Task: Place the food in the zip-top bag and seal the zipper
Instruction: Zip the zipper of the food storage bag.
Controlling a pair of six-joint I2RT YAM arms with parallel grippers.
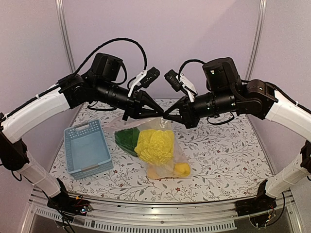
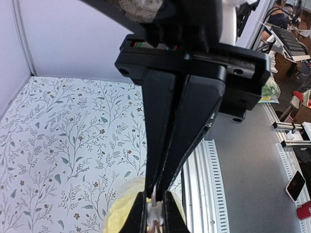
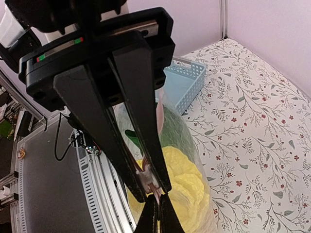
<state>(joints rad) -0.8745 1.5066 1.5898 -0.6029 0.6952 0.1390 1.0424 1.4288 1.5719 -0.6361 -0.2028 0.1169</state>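
Note:
The clear zip-top bag [image 1: 167, 145] stands on the table with the food inside: pale-yellow napa cabbage [image 1: 154, 144], dark-green bok choy [image 1: 126, 139], round yellow fruit [image 1: 182, 169] and orange fruit [image 1: 154, 173]. Both grippers meet tip to tip at the bag's raised top edge. My right gripper is shut on that edge [image 2: 156, 193]. My left gripper is shut on a small white piece [image 3: 148, 176] on the zipper [image 3: 160, 116]. In the right wrist view the cabbage [image 3: 189, 187] and bok choy [image 3: 177, 128] show through the plastic.
A light-blue slotted basket [image 1: 87, 147] lies left of the bag and shows in the right wrist view [image 3: 187, 80]. The floral table cover [image 1: 223, 150] reaches to the aluminium rail [image 1: 160, 211] at the near edge. Purple walls stand behind and beside.

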